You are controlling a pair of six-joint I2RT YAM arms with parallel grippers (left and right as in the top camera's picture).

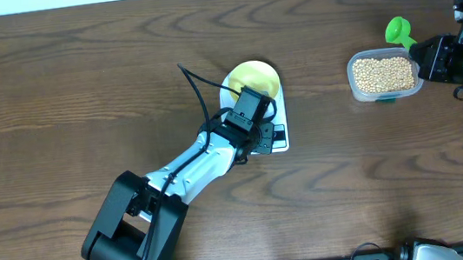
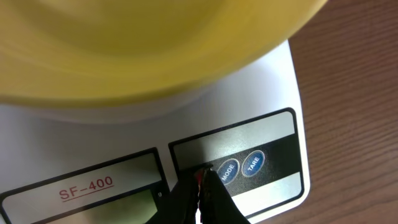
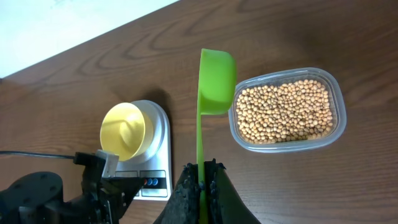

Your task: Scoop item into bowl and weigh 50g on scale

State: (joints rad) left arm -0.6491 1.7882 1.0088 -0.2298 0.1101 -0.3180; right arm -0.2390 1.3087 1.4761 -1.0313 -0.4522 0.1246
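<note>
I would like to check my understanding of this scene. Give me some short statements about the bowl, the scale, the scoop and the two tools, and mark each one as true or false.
1. The yellow bowl stands on the scale. True.
2. The bowl already holds beans. False: it is empty; the beans are in the clear tub.
3. The right tool is shut on the handle of a green scoop. True.
4. The scoop is full. False: it is empty.
5. The left tool is open above the tub. False: it is shut, its tip at the scale's MODE button.
</note>
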